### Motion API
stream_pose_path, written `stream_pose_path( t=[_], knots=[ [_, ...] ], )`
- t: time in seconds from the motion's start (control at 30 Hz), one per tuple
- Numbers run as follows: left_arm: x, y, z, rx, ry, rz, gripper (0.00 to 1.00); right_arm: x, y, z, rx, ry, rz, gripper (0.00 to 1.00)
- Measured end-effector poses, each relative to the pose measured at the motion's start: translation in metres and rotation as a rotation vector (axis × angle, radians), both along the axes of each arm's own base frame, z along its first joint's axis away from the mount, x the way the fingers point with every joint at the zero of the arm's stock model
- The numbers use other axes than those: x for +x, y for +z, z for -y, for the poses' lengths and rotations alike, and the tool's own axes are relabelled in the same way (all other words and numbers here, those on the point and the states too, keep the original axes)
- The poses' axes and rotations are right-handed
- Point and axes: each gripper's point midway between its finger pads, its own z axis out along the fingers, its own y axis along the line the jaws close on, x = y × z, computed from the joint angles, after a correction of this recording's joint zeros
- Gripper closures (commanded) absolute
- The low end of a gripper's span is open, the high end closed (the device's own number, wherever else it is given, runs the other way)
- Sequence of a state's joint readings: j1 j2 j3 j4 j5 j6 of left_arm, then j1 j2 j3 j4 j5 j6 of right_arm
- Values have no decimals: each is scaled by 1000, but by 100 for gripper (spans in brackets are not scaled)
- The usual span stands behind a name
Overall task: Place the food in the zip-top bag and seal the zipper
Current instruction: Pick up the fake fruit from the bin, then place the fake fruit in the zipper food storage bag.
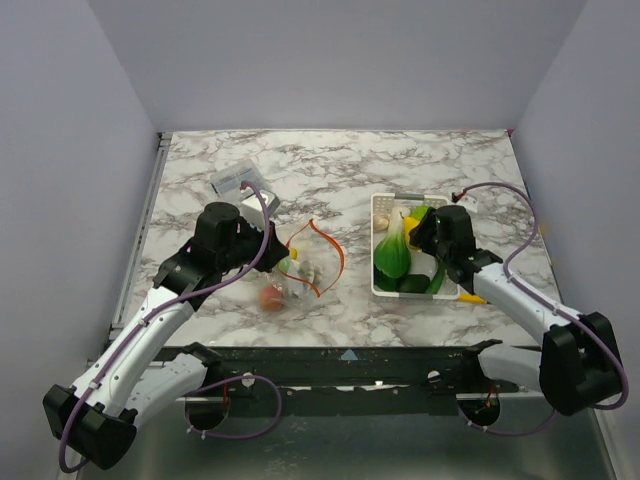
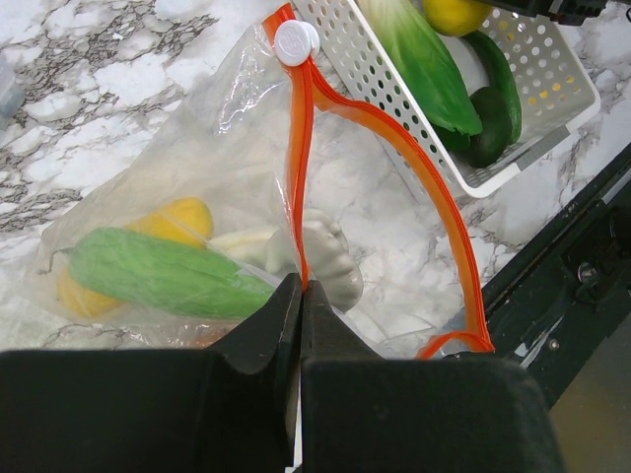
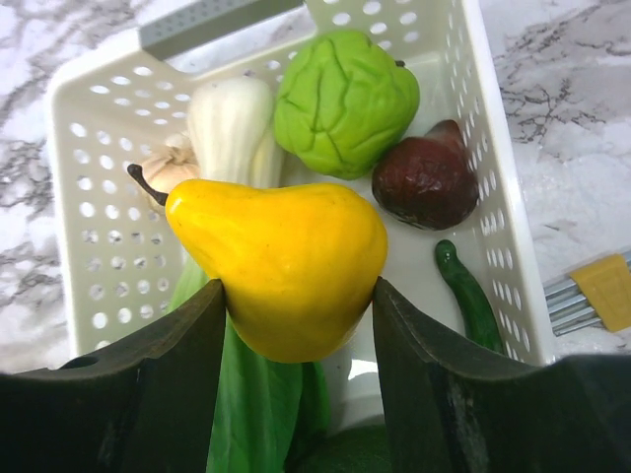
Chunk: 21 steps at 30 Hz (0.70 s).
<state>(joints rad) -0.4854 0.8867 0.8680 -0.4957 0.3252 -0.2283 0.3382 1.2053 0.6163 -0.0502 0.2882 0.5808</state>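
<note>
The clear zip-top bag (image 2: 177, 177) lies mid-table, its mouth wide open with the orange-red zipper (image 2: 394, 128) looped and a white slider (image 2: 296, 41) at one end. Inside are a green vegetable (image 2: 163, 271), a yellow piece (image 2: 182, 219) and a white mushroom (image 2: 330, 258). My left gripper (image 2: 301, 288) is shut on the zipper strip at the bag's near edge. My right gripper (image 3: 301, 296) is shut on a yellow pear-like fruit (image 3: 286, 261), held above the white basket (image 3: 89, 207). The bag (image 1: 300, 265) and basket (image 1: 382, 210) also show in the top view.
The basket holds a green cabbage (image 3: 345, 99), a white vegetable (image 3: 232, 123), a dark red fruit (image 3: 426, 179), a small cucumber (image 3: 471, 296) and leafy greens (image 3: 251, 404). A grey-clear packet (image 1: 235, 180) lies far left. A yellow-tipped stick (image 3: 592, 296) lies right of the basket.
</note>
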Motion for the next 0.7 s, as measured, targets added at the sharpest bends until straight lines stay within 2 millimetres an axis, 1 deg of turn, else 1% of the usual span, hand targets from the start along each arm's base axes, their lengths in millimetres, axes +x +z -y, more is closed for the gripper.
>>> stream_pose_path(
  t=[0.2,0.3,0.4,0.47,0.6,0.67,0.7],
  knots=[
    [0,0,0,0,0,0,100,-3,26,-8,47,44,68,99],
    [0,0,0,0,-1,0,100,-6,39,-17,89,91,95,99],
    [0,0,0,0,-1,0,100,-12,62,-29,148,156,154,100],
    [0,0,0,0,-1,-1,100,-18,82,-41,205,219,204,100],
    [0,-1,0,1,-2,-4,100,-30,132,-73,358,389,337,100],
    [0,-2,1,2,-2,-6,100,-39,153,-93,441,494,386,100],
    [1,-2,1,3,-2,-7,100,-43,160,-102,475,540,397,100]
  ],
)
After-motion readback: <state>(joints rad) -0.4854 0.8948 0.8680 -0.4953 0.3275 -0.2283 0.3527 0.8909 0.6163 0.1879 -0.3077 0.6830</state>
